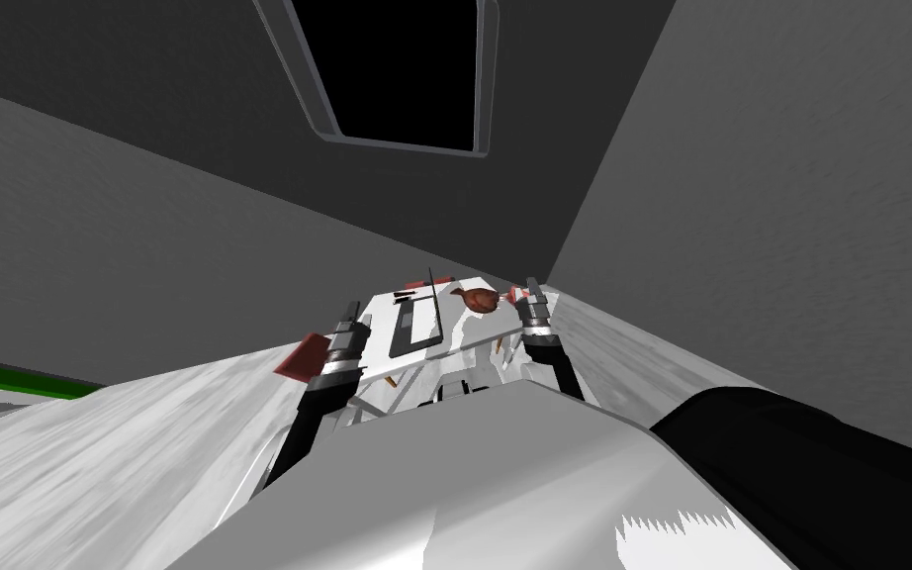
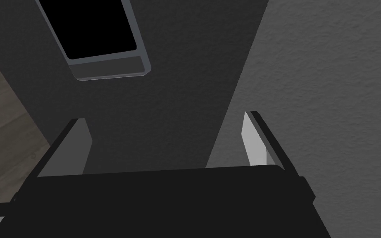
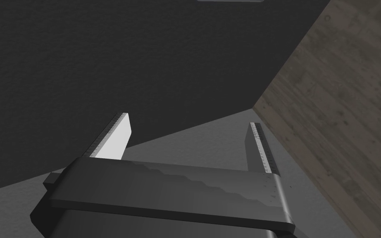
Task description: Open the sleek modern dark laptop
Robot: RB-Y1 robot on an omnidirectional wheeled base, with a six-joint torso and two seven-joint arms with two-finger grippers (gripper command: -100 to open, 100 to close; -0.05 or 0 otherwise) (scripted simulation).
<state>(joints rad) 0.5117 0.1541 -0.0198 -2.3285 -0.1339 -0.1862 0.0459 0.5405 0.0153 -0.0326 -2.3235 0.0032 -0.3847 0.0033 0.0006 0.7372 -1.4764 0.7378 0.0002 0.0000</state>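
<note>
Room: grey walls are seen meeting in a corner behind a white bench (image 1: 382,341).
Task thing: the laptop (image 1: 414,327), dark-framed, is laid on the bench between the two arms; a thin dark line is seen rising from it, and whether that is its lid cannot be told.
Left side: the left hand (image 1: 352,309) is held just beside the laptop, fingers (image 2: 82,144) spread, nothing gripped.
Right side: the right hand (image 1: 533,284) is held near a brown rounded object (image 1: 484,300), fingers (image 3: 117,136) spread, empty.
Nearby: a red object (image 1: 301,358) is seen by the left forearm.

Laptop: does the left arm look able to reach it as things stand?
Probably yes. The left end effector is open, close beside the laptop, with nothing between them; but it points at the wall, so it must tilt down first.
</note>
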